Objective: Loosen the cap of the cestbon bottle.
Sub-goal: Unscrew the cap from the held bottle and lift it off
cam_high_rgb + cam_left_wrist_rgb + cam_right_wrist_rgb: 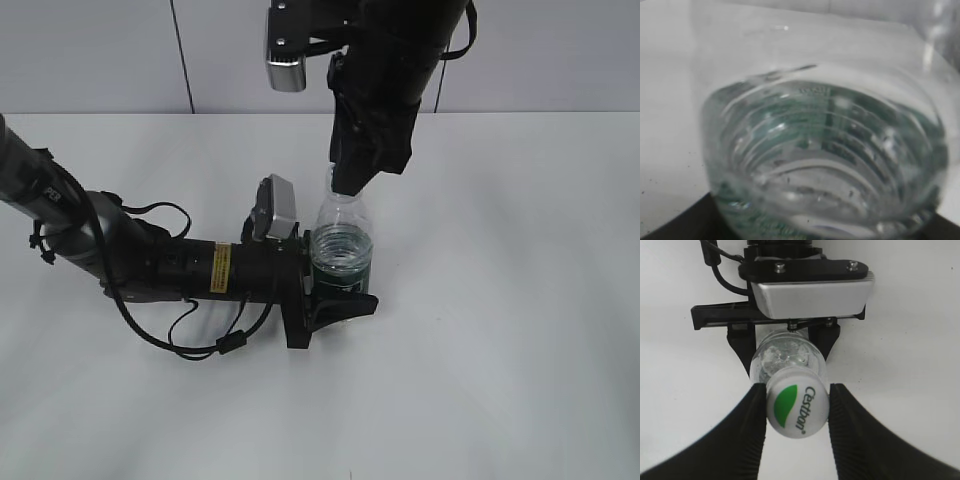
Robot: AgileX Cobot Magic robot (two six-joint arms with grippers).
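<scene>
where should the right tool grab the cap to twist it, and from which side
Grip the cap across its round side wall, coming straight down from above. The cestbon bottle stands upright, its green-banded body clamped by the left tool, so the right tool can straddle the cap's opposite sides.

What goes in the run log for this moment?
left gripper: holding bottle upright | right gripper: fingers on cap | table: white

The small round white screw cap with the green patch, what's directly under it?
Under the white screw cap sits the clear ribbed plastic bottle, shoulder visible. The neck and threads are hidden by the cap and the right gripper fingers flanking it.
</scene>
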